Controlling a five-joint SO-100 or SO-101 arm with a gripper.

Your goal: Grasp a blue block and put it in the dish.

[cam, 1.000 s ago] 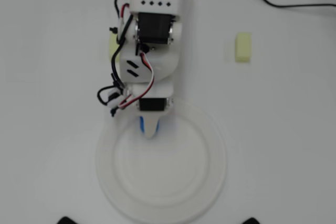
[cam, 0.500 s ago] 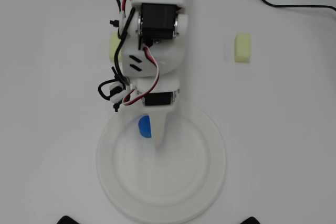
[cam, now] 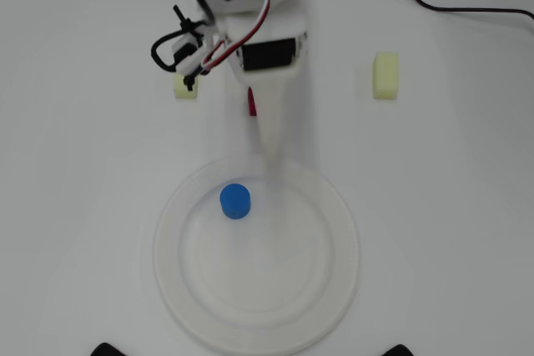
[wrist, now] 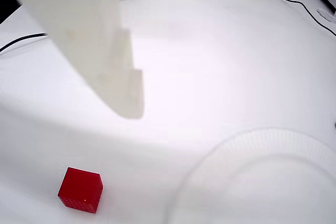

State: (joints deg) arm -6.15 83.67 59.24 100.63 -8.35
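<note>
Blue block [cam: 235,201]: smooth, matt-looking plastic, even bright colour, sitting inside the dish. Dish [cam: 338,243]: white, looks like paper or thin plastic, faintly ribbed rim, matt. Red cube [wrist: 80,189] beside the dish in the wrist view: finely textured faces, printed-plastic look. Pale yellow block [cam: 385,76]: soft matt finish, material unclear. Gripper [cam: 272,156]: white matt plastic, blurred. Table [cam: 450,206]: plain white, smooth, low sheen. Black cable [cam: 434,4]: glossy rubbery sheath.

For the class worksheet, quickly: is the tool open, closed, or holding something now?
Tool: holds nothing; open or closed cannot be told. Blue block sits in the dish.
</note>
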